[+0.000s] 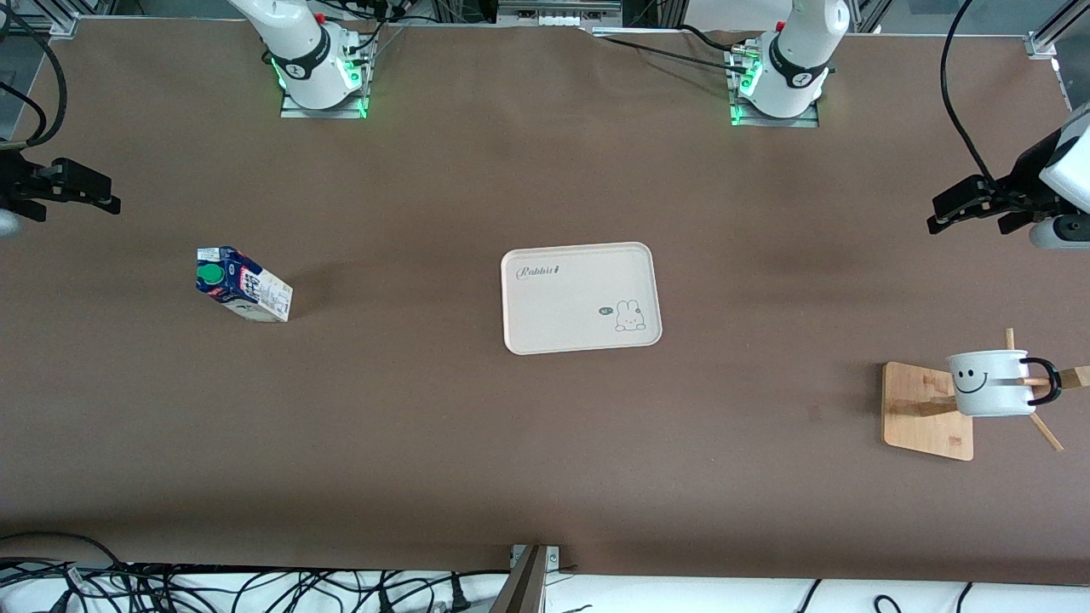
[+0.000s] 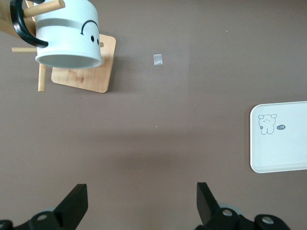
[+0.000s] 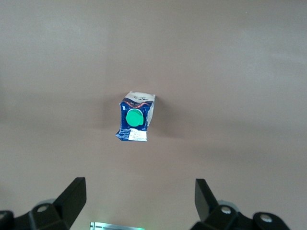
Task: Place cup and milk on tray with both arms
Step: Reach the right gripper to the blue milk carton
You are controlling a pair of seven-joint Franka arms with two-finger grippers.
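Nothing is placed yet. The tray sits bare at frame centre. The milk stands at middle left, the cup hangs on a wooden stand at lower right. Left tool and right tool hover at the frame edges, fingers apart, holding nothing.

My right gripper is half cut off at the front view's edge, my left gripper partly too. From my left wrist the tray runs off the frame, and the cup and its wooden stand are clipped. The small print on the milk is too tiny for me to read
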